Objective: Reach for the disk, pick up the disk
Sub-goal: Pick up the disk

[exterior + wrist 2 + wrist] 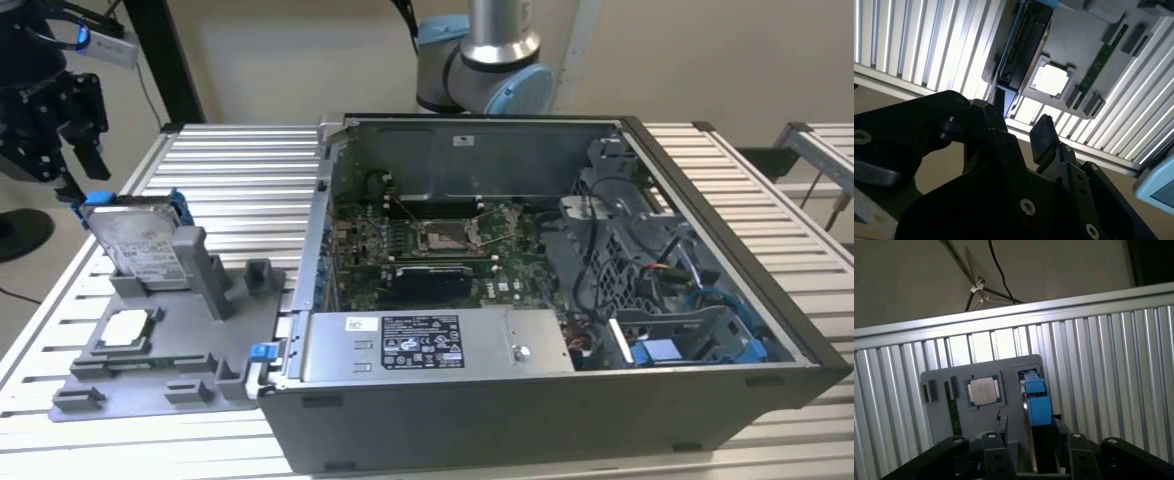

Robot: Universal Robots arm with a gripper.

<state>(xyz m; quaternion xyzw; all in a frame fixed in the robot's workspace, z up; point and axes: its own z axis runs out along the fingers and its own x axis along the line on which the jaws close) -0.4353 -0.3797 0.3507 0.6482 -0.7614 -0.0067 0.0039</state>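
Exterior view's left: black two-finger gripper (70,150) hangs with jaws spread wide, holding nothing | flat silver-grey metal disk (138,240) with blue side rails stands upright in grey plastic fixture (160,370), near below, untouched

1. One disk (138,240) is counted.
2. One grey holder (200,372) is counted on the counter (240,170), at nine o'clock of the case.
3. One square chip (127,325) and one green memory strip (953,415) are counted.
4. One open computer case (534,420) is counted.
5. One pincer (1021,112) is counted, with two fingers (1046,140) held apart.
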